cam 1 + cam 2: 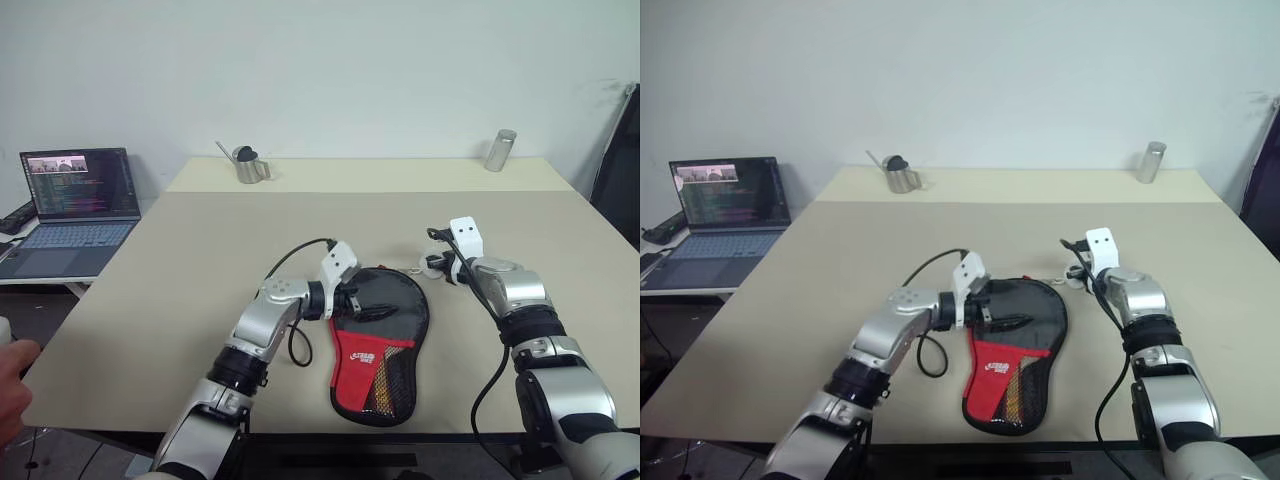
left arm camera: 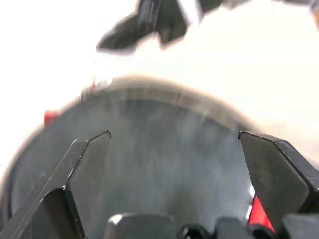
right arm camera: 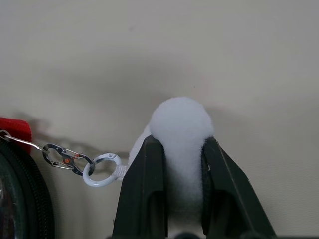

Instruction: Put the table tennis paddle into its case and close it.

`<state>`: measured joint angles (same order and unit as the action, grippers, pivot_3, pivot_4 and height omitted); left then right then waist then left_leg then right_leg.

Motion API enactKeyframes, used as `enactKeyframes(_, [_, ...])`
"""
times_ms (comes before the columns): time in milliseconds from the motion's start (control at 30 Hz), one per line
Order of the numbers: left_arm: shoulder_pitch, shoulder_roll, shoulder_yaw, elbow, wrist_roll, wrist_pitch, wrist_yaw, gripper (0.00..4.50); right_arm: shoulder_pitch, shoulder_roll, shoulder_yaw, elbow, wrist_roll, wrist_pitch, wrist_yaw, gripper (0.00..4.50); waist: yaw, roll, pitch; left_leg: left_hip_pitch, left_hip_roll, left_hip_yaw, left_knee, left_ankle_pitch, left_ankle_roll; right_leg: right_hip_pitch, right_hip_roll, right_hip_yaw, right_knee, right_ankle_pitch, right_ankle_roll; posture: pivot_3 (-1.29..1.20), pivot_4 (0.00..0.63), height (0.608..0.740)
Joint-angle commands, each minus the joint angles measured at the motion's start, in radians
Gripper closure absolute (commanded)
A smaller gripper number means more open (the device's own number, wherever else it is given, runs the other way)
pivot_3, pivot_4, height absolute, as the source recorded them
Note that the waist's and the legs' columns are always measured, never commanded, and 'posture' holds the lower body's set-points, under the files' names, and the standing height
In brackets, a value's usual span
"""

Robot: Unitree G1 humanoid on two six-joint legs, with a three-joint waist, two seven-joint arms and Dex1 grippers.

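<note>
The case (image 1: 372, 362) lies flat on the table (image 1: 180, 290), its round black end away from me and its red mesh-pocket end toward me. The paddle is hidden. My left gripper (image 1: 376, 312) hovers over the round black part of the case (image 2: 169, 169), jaws wide open with nothing between them. Just off the case's far right rim, my right gripper (image 3: 182, 142) is shut on a white pom-pom (image 3: 182, 117). A white ring (image 3: 102, 170) and a small carabiner (image 3: 62, 155) link the pom-pom to the case's zipper rim (image 3: 22, 199).
An open laptop (image 1: 80, 200) sits on a lower desk to the left. A metal watering can (image 1: 248, 165) and a metal cup (image 1: 500, 150) stand at the table's far edge. A person's hand (image 1: 12, 392) shows at the near left.
</note>
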<state>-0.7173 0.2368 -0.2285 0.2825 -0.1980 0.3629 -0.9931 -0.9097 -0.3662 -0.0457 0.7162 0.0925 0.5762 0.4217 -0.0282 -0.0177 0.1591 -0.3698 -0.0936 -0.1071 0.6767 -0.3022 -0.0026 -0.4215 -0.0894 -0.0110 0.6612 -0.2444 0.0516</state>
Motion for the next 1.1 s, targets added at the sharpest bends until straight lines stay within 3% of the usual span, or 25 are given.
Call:
enactKeyframes(33, [-0.025, -0.019, -0.048, 0.067, 0.061, -0.06, 0.024, 0.0, 0.01, 0.011, 0.011, -0.055, -0.001, 0.004, 0.009, 4.12, -0.002, 0.0, 0.0, 0.0, 0.0, 0.0, 0.0, 0.0, 0.0, 0.0, 0.0, 0.0, 0.0, 0.0, 0.0, 0.0, 0.15, 0.74])
enactKeyframes(133, [-0.043, -0.042, -0.11, 0.215, 0.168, -0.139, 0.094, 0.0, 0.019, 0.022, 0.02, -0.076, 0.0, 0.014, 0.011, 4.12, -0.004, 0.0, 0.0, 0.001, 0.0, 0.0, 0.0, 0.0, 0.0, 0.0, 0.0, 0.0, 0.0, 0.0, 0.0, 0.0, 0.15, 0.74])
enactKeyframes(433, [-0.039, -0.079, -0.089, 0.496, 0.213, -0.235, 0.165, 0.0, 0.047, 0.014, 0.04, -0.163, 0.004, 0.061, 0.035, 4.12, -0.004, 0.0, -0.001, 0.004, 0.0, 0.001, 0.0, 0.0, 0.0, 0.002, 0.001, 0.001, 0.001, 0.0, 0.0, 0.0, 0.15, 0.74])
enactKeyframes(900, [0.006, -0.07, -0.085, 0.5, 0.221, -0.25, 0.166, 0.0, 0.124, -0.113, 0.047, -0.334, 0.015, 0.174, 0.141, 4.12, -0.001, 0.001, -0.004, 0.007, 0.001, -0.001, 0.0, 0.0, 0.001, 0.007, 0.001, 0.0, 0.002, 0.0, 0.0, 0.0, 0.15, 0.74])
enactKeyframes(1100, [0.004, -0.073, -0.087, 0.501, 0.222, -0.25, 0.162, 0.0, 0.213, -0.222, 0.073, -0.49, 0.03, 0.243, 0.243, 4.12, 0.003, 0.001, -0.004, 0.007, 0.001, -0.001, 0.0, 0.0, 0.001, 0.007, 0.001, -0.001, 0.0, 0.0, 0.0, 0.0, 0.15, 0.74])
